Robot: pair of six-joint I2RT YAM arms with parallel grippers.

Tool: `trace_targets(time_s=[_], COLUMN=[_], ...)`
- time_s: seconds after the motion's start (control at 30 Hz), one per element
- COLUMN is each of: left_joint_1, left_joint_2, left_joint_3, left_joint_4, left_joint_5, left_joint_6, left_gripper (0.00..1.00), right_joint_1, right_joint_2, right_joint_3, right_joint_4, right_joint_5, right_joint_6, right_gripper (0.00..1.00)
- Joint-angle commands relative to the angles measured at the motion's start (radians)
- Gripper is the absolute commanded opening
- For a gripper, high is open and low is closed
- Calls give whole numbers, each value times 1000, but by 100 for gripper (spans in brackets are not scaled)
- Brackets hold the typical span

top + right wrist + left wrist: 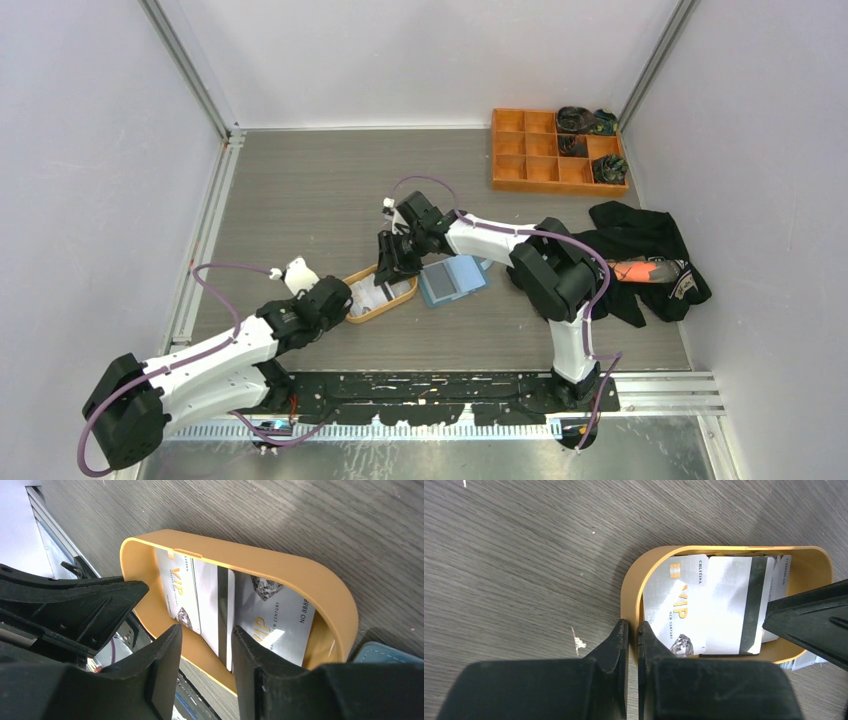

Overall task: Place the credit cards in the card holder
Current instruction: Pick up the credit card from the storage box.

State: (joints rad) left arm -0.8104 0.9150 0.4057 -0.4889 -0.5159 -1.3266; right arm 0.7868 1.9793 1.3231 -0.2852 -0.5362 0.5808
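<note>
We see a grey surface [300, 200] streaked with fine wood grain; the tray [630, 600] is mustard orange; the credit cards [724, 605] are silvery white, with gold "VIP" lettering, a gold chip, a grey diamond print and a black stripe across one; the card holder [452, 282] is blue with pale stitching; the left end effector [633, 626] and right end effector [207, 632] are matte black; far right, the compartment box [520, 150] is orange; the cloth [640, 235] at the right is black; the arms [220, 360] are white with black joints and purple cables [215, 270].
</note>
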Motion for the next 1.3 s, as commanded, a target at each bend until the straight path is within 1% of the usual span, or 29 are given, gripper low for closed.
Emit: trace_targets(time_s=[0.0,0.37,0.53,0.67,0.77,0.97,1.13,1.27], left_joint_1=[-18,-19,-19,-22,-21,-22,-21,-23], left_joint_2=[9,10,9,8,8,6,4,1], left_joint_3=[29,28,28,28,27,28,28,28], left_joint_4=[97,96,98,99,98,99,98,97], left_joint_5=[21,17,17,16,15,16,15,12], left_joint_6=[-34,-36,-36,-36,-36,-35,-33,-30], left_gripper=[3,3,3,4,4,4,4,4], right_joint_1=[39,39,40,40,42,45,46,45], right_joint_2=[-22,-9,3,11,20,29,28,29], right_joint_3=[6,12,18,18,25,40,59,67], right_joint_4=[97,82,69,65,39,-1,-48,-67], right_joint_5=[-121,-132,-140,-144,-110,-49,42,54], right_joint_6=[39,15,6,5,-11,-49,-90,-110], right_gripper=[42,24,21,21,21,26,29,32])
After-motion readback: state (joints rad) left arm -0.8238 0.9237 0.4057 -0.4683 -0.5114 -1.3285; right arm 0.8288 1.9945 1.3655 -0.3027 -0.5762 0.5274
